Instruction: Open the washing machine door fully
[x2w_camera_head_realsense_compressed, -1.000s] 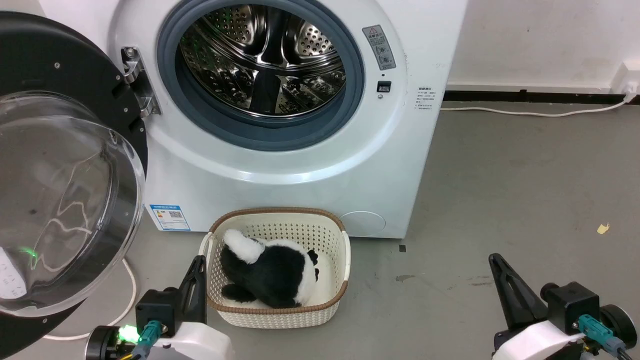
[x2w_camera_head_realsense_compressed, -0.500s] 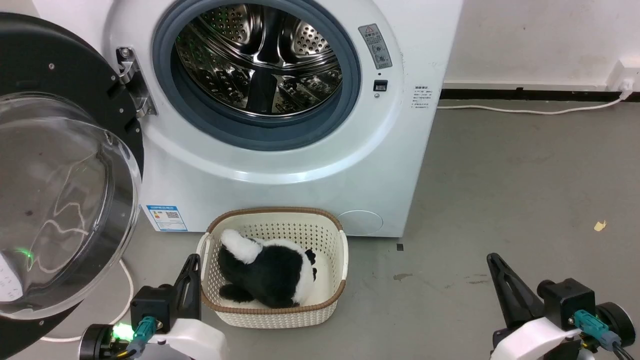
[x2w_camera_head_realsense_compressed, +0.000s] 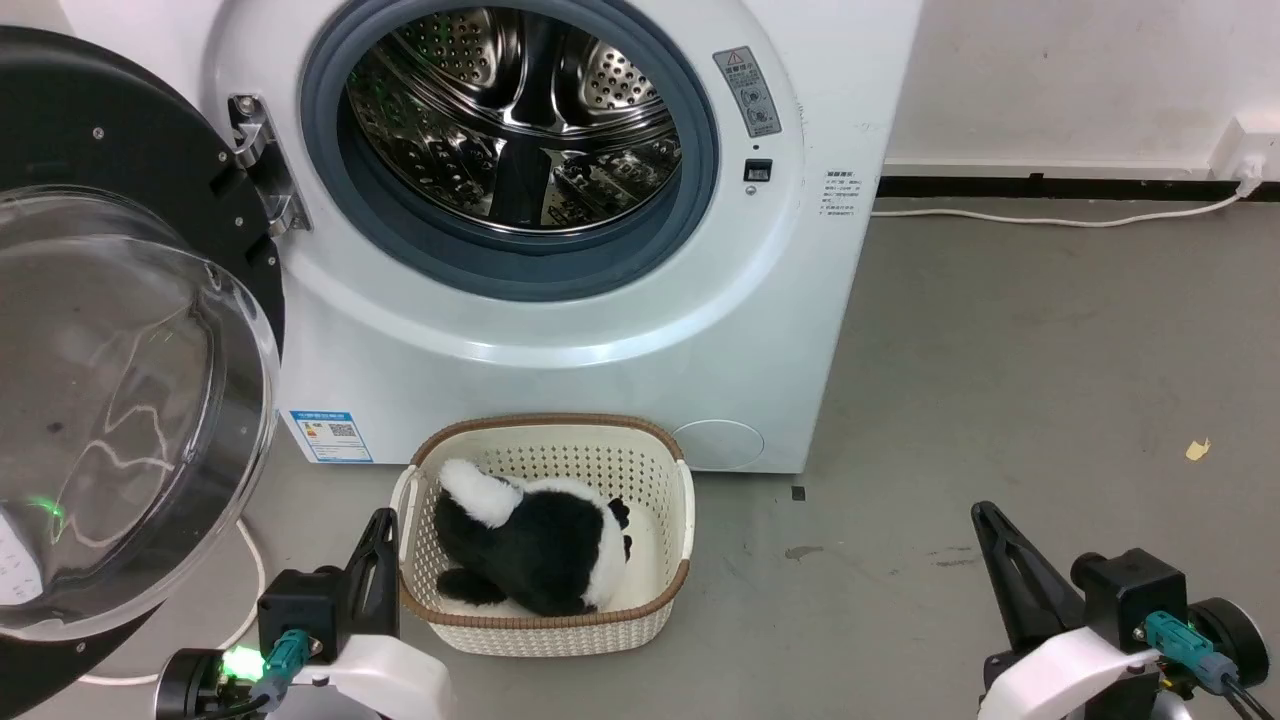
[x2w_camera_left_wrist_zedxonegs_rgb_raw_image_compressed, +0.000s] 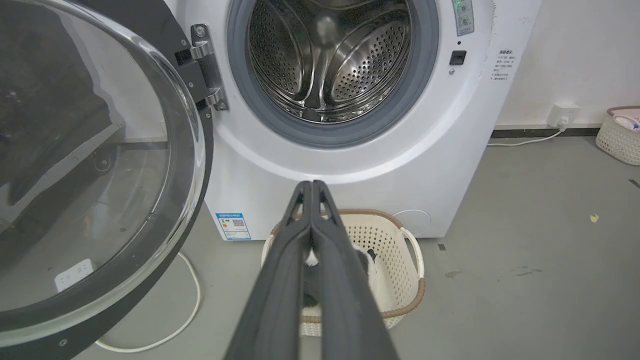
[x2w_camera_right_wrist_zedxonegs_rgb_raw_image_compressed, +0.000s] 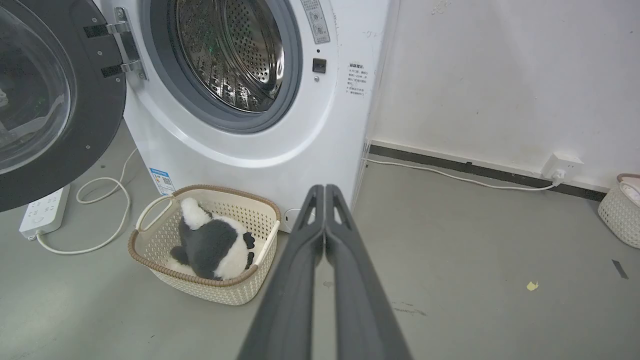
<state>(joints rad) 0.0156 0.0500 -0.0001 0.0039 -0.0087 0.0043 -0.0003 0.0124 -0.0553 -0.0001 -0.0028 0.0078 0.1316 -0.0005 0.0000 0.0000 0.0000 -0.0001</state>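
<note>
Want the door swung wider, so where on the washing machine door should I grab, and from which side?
Probably the black rim of the washing machine door, low and away from the hinge, with the left gripper coming from the front. The rim is thin enough to pinch; the glass bowl bulges smoothly. Jaws are shut now.
</note>
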